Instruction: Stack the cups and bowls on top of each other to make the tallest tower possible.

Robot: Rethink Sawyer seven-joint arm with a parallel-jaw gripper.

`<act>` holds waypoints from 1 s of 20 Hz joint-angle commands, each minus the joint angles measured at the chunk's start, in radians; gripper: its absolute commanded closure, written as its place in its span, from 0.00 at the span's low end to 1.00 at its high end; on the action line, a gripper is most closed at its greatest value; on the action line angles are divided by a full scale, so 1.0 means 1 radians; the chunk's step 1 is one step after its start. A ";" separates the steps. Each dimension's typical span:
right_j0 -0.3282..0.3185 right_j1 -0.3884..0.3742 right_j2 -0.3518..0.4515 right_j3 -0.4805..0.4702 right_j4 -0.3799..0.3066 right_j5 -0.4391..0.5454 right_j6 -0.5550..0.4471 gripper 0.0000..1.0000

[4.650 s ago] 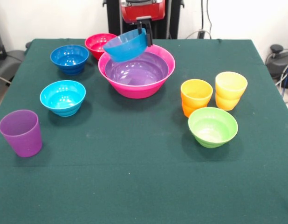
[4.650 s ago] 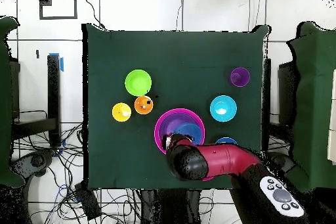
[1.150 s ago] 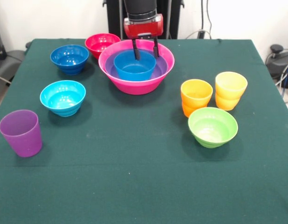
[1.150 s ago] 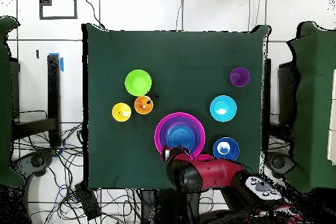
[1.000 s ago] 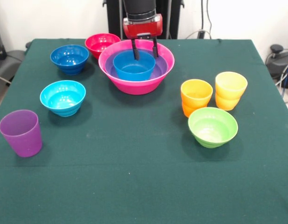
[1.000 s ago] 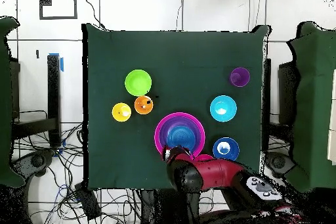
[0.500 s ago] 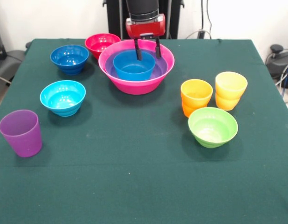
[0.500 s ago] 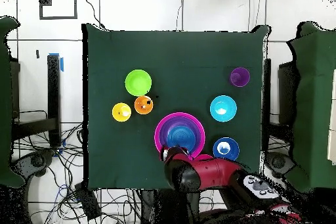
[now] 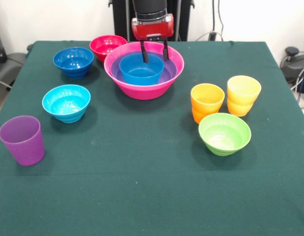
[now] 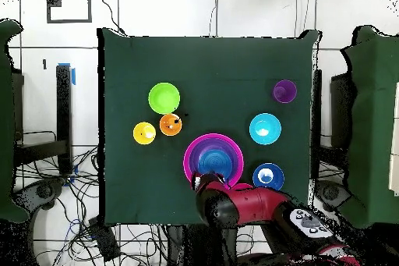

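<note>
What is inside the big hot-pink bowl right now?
The hot-pink bowl holds the purple bowl, and the mid blue bowl sits upright inside that. The open gripper hangs over the blue bowl's far rim. The bowls' bottoms are hidden.

Readable text: none is seen in either view.
Labels, brands, numbers: none can be made out on anything shown.

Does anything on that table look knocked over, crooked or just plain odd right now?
Nothing stands out. Every bowl and cup stands upright on the green table. The mid blue bowl sits level inside the purple bowl, nested in the hot-pink bowl. The gripper hangs open above the blue bowl's far rim.
</note>
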 commanded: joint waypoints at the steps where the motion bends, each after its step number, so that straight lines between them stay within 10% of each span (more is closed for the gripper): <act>1: 0.027 -0.063 0.083 -0.052 0.026 0.137 0.037 0.00; 15: 0.055 -0.402 0.186 0.059 0.223 0.439 0.021 0.00; 20: 0.122 -0.413 0.157 0.046 0.251 0.460 0.063 0.00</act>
